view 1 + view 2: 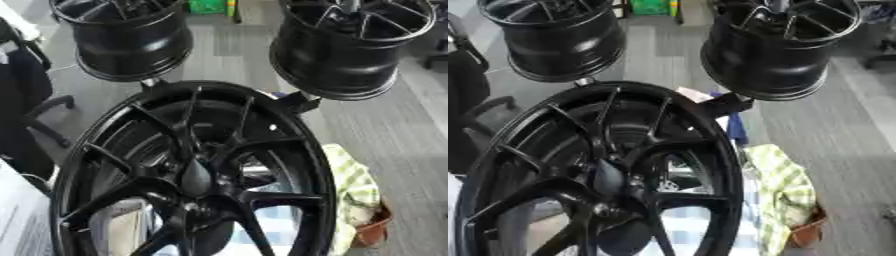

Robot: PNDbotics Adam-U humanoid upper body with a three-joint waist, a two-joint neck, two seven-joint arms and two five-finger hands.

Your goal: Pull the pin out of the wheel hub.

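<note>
A large black multi-spoke wheel hub (188, 170) fills the lower left of both views, tilted with its face towards me. A dark rounded piece (194, 177) stands out at its centre where the spokes meet; I cannot tell whether this is the pin. Below the centre is another dark rounded shape (623, 236) that I cannot make out. Neither of my hands shows in either view.
Two more black wheels sit behind, one at the upper left (131, 37) and one at the upper right (346, 47). A green-and-white checked cloth (350, 190) and a brown pot (374, 230) lie to the right. A black chair (26, 110) is on the left.
</note>
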